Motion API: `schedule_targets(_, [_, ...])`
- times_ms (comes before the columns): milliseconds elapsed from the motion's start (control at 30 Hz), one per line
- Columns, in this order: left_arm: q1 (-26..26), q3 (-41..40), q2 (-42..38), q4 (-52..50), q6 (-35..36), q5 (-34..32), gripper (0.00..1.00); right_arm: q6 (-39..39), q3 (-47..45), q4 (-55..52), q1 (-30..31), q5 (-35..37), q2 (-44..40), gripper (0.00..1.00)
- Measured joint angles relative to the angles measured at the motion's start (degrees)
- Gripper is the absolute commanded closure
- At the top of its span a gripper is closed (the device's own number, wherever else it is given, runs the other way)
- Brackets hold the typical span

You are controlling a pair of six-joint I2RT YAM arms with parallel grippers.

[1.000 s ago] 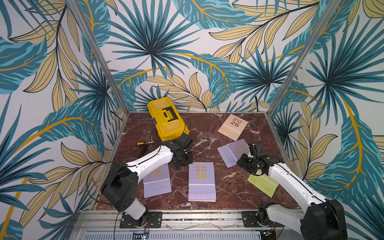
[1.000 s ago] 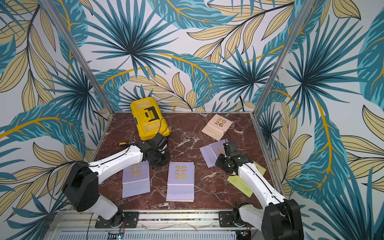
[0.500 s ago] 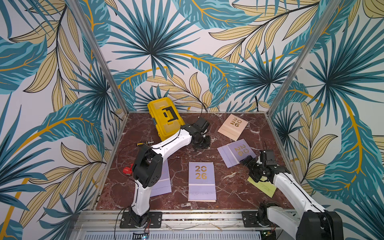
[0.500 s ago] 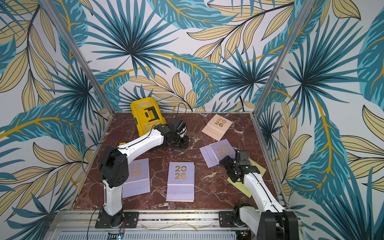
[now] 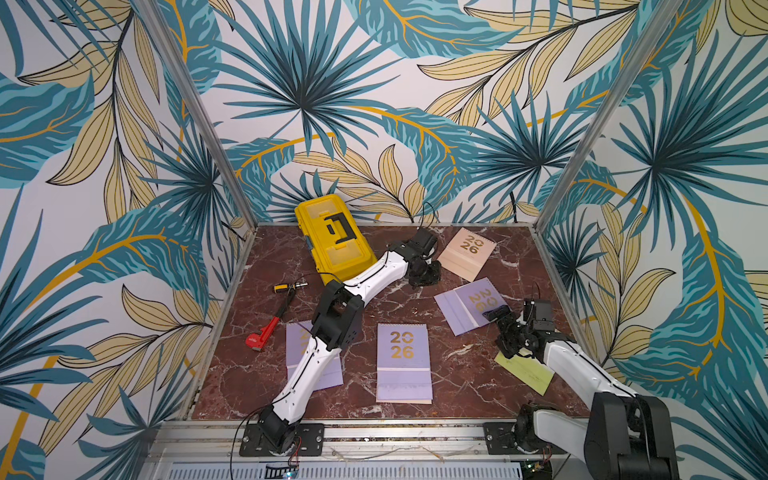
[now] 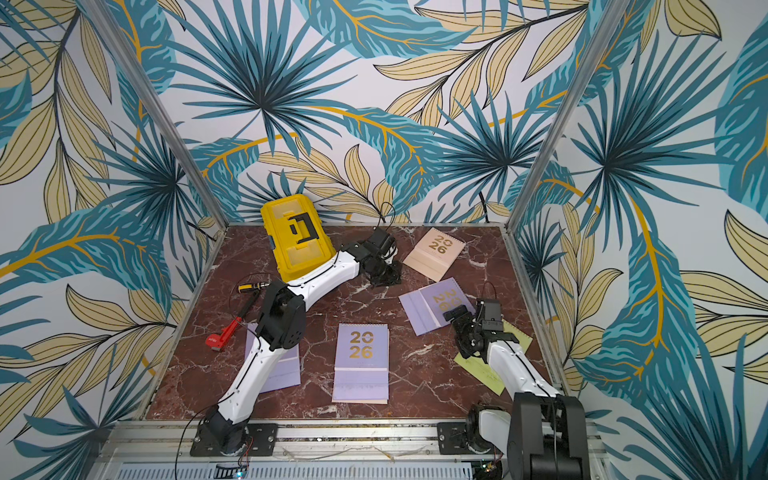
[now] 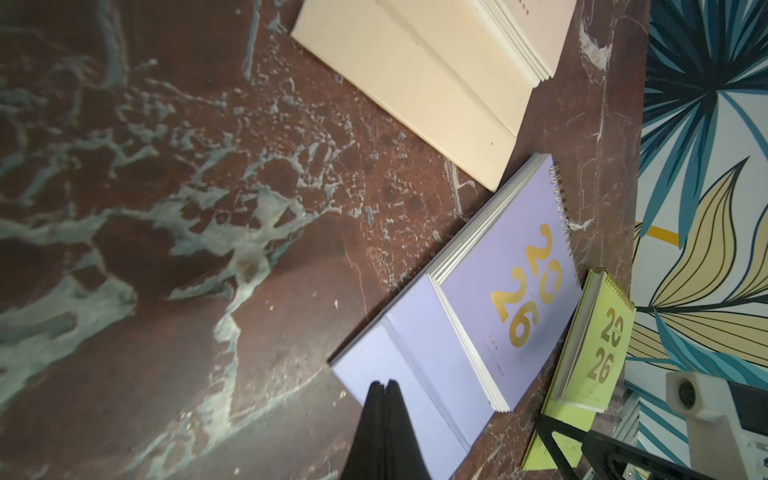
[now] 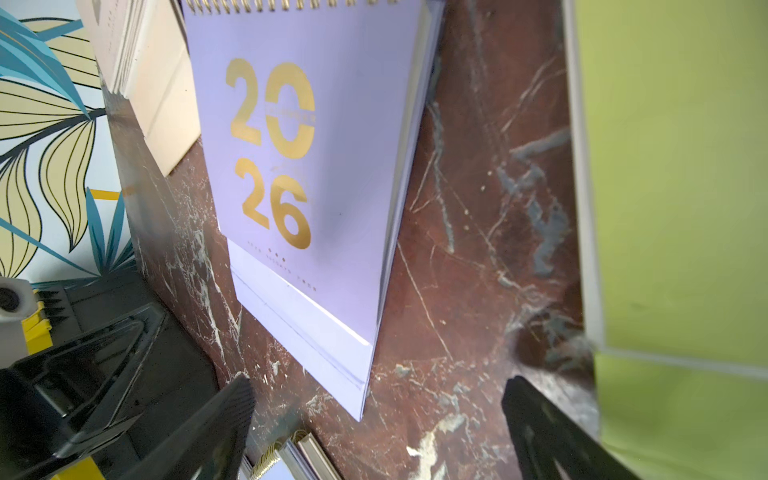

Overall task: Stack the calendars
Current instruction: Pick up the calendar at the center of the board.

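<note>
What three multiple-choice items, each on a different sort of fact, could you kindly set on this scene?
1. Where does the yellow plastic toolbox stand?
A. far end of the red-brown marble table, robot's left
B. near edge, robot's right
C. table centre
2. How many lilac spiral-bound calendars are in view?
A. one
B. three
C. five
3. How is the left gripper?
A. wide open
B. shut on a calendar
C. shut, empty
Key: 1 A, it sits by the leaf-patterned back wall; 2 B, centre, tilted, under the left arm; 3 C, its jaws meet with nothing between.
</note>
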Motion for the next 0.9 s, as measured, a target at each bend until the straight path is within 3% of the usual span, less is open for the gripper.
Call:
schedule_targets(267, [-0.2, 5.4, 6.9, 0.0, -1.1, 1.2, 1.0, 1.3, 0.5, 5.2, -0.8, -2.6, 4.3, 0.05])
schedule_targets(633, [-0.3, 7.3, 8.9, -0.1, -2.1, 2.6, 1.0, 2.0, 1.4, 9.6, -1.0, -4.7, 7.8, 0.05])
schedule_targets(900, [-0.9, 7.3, 9.3, 0.4, -2.8, 4.4, 1.0, 4.6, 1.3, 19.2, -1.6, -8.1, 12.5, 0.05])
